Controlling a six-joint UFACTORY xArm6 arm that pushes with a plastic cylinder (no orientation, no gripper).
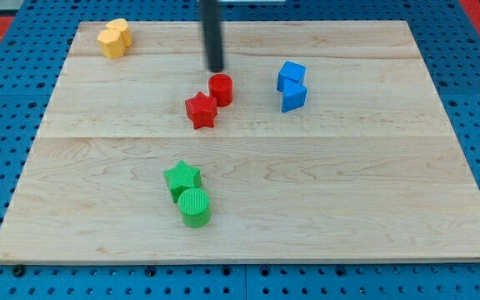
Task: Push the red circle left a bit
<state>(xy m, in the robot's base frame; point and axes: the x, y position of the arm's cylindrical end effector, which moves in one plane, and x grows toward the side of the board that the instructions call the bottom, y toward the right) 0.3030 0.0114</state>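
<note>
Your tip [216, 69] sits just above the red circle [221, 88], not beside it; no hand fitted, push pending.

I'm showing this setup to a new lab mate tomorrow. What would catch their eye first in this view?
Probably the dark rod coming down from the view's top, my tip just above the red circle, which touches a red star at its lower left. Next, the colour pairs on the pale wooden board: blue blocks to the right, yellow blocks at the top left corner, and a green star with a green circle lower down.
</note>
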